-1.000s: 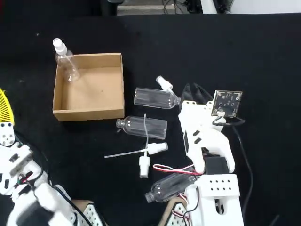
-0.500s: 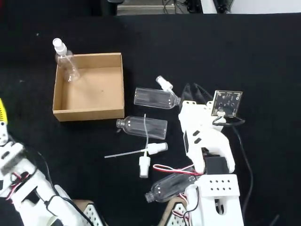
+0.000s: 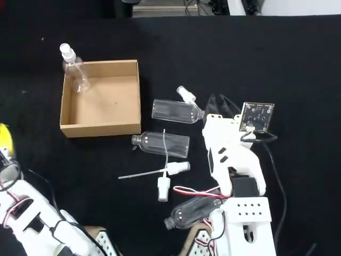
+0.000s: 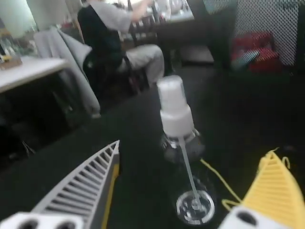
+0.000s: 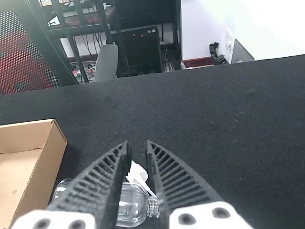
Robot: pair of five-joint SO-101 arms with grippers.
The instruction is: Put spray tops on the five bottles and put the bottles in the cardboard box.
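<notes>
Bottle [image 3: 76, 74] in box [image 3: 100, 129] corner, other bottles [image 3: 162, 144] right of box

black table [image 3: 287, 58] | cardboard box [image 3: 100, 129] at left | capless bottle [image 3: 161, 144] lying beside it | second bottle [image 3: 171, 111] lying behind that | third bottle [image 3: 189, 212] lying nearer front | two tubed spray tops between

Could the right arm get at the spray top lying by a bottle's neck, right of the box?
Probably yes. The right gripper hangs well above the table, to the right of the spray top and the neck of the bottle, nothing between. Its jaws stand narrowly apart, so it would likely need to open wider.
</notes>
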